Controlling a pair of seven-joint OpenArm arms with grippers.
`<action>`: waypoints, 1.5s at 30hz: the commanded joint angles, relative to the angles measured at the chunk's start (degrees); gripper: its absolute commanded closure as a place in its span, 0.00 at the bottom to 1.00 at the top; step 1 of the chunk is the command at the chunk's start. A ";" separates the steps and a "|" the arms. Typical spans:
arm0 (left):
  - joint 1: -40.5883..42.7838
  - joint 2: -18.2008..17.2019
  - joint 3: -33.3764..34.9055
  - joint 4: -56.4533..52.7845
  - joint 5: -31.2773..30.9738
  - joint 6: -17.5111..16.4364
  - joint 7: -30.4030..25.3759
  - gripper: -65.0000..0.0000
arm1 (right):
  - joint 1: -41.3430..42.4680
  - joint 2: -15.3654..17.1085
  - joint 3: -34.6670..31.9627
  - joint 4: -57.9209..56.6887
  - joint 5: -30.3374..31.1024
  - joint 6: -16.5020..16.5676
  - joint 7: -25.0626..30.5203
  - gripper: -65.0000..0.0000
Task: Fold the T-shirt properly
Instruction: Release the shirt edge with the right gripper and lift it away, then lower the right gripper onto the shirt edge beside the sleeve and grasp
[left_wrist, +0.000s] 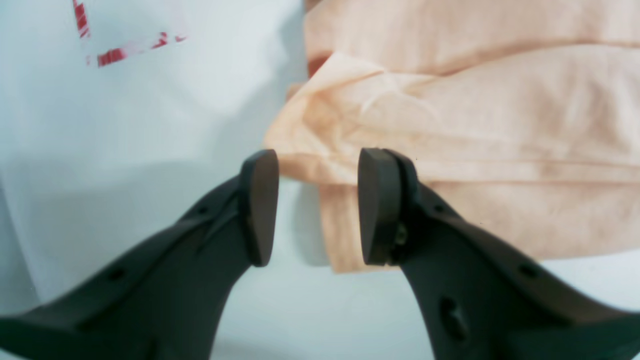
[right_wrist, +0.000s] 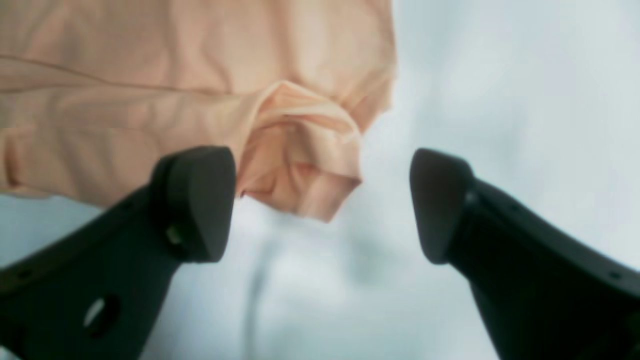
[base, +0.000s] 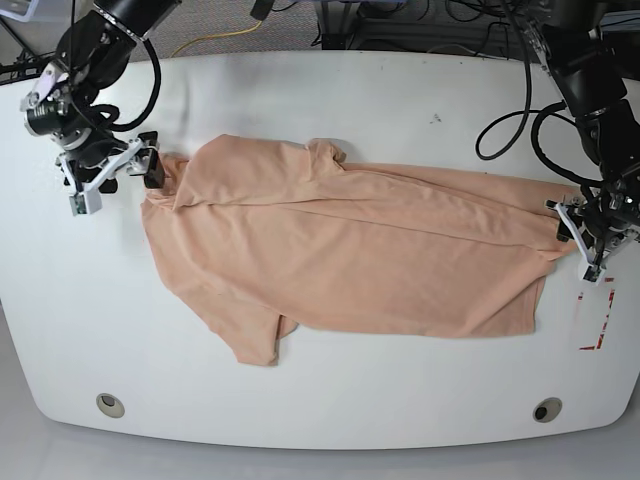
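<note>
T-shirt (base: 350, 255) lengthwise across table (base: 330, 100)

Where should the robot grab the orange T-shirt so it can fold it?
Probably at its two far ends. The T-shirt lies stretched sideways on the table. The part-open left gripper hovers above one bunched edge, and the open right gripper faces a puckered corner. Raised folds are easier to pinch than flat cloth.
</note>
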 joint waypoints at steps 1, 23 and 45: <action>-1.35 -2.08 -1.91 3.37 -1.59 0.34 -0.99 0.62 | -0.79 0.88 2.65 1.10 8.77 0.03 -5.11 0.24; 6.21 1.09 -1.56 5.21 -3.96 0.34 -1.96 0.62 | -4.30 -5.71 -4.56 -12.62 17.39 0.03 -5.99 0.28; 5.51 1.00 -1.47 -4.28 -1.06 0.34 -9.78 0.62 | -5.09 -8.87 -7.99 -6.20 17.65 0.03 -3.61 1.00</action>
